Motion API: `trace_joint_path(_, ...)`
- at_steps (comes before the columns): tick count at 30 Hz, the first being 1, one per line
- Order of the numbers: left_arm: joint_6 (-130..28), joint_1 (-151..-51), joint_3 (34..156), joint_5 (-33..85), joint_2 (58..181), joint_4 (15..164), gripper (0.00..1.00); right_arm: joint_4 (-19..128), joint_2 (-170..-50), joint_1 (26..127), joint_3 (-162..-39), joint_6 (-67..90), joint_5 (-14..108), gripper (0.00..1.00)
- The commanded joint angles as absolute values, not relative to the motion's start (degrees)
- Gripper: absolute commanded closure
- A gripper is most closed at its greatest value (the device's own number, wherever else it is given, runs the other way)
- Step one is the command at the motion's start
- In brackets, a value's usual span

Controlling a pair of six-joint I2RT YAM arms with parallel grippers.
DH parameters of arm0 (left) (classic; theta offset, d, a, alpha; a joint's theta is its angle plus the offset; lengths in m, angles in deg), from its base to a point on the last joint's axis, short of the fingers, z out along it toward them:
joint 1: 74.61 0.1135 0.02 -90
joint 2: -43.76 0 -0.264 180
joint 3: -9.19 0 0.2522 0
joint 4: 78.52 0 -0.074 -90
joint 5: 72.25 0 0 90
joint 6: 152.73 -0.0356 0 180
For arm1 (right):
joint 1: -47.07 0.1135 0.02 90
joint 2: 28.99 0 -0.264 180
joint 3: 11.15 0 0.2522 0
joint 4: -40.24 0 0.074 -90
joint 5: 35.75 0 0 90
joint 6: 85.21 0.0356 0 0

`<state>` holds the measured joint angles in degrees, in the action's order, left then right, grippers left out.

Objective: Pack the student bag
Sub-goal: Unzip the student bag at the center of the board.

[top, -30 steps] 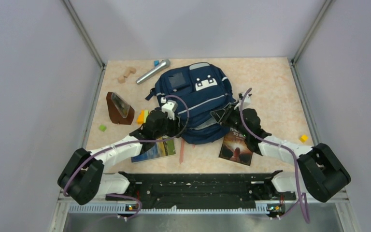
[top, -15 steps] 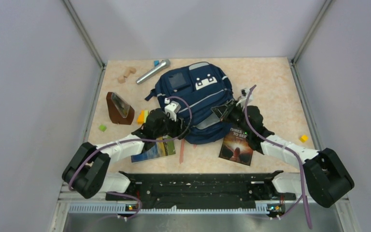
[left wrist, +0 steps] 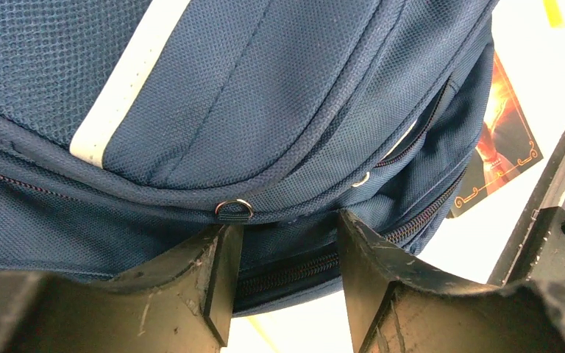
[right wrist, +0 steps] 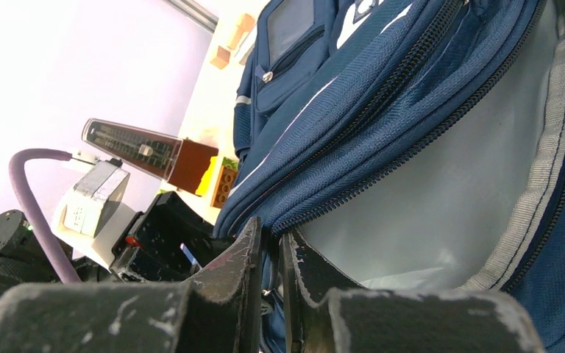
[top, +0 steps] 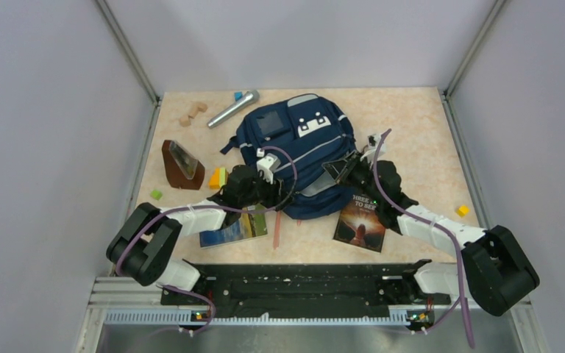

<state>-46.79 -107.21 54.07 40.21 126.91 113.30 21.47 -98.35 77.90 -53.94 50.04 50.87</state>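
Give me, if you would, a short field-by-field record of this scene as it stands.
bag: student bag lying on the table, main compartment unzipped, grey lining showing
left gripper: open, at the bag's near edge, zipper line between its fingers
right gripper: shut on the rim of the bag's opening
books: dark book by the right arm, landscape book by the left arm
other items: microphone, metronome
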Motion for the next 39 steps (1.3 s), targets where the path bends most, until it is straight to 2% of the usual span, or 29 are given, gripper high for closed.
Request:
trace_joint_path(1, -46.5, -107.1, 55.2, 42.3, 127.0, 121.0, 0.46, 15.6, -96.5, 77.1, -57.7, 50.3, 49.9, 0.97)
trace_joint_path(6, -46.2, -107.1, 54.9, 43.5, 127.1, 124.0, 0.49, 15.1, -97.3, 77.1, -57.5, 50.4, 49.5, 0.97)
trace_joint_path(10, -45.8, -107.0, 54.9, 44.2, 127.3, 125.0, 0.56, 14.7, -97.9, 77.0, -57.5, 50.7, 49.2, 0.98)
trace_joint_path(18, -43.7, -107.1, 52.8, 46.4, 126.6, 128.4, 0.87, 14.1, -98.8, 77.0, -57.5, 50.9, 48.9, 0.98)
trace_joint_path(24, -44.1, -107.1, 51.1, 45.6, 124.3, 127.7, 0.99, 14.2, -98.9, 76.8, -57.6, 51.0, 48.5, 0.98)
trace_joint_path(28, -44.1, -107.1, 51.1, 45.7, 124.6, 127.6, 0.95, 14.1, -99.0, 76.8, -57.6, 51.1, 48.5, 0.99)
trace_joint_path(33, -43.7, -107.0, 52.2, 47.8, 126.9, 128.8, 0.79, 14.2, -99.1, 76.8, -57.6, 51.0, 48.2, 0.99)
trace_joint_path(39, -43.8, -107.1, 53.2, 46.8, 128.4, 129.5, 0.68, 14.2, -98.9, 76.8, -57.4, 51.2, 48.3, 0.99)
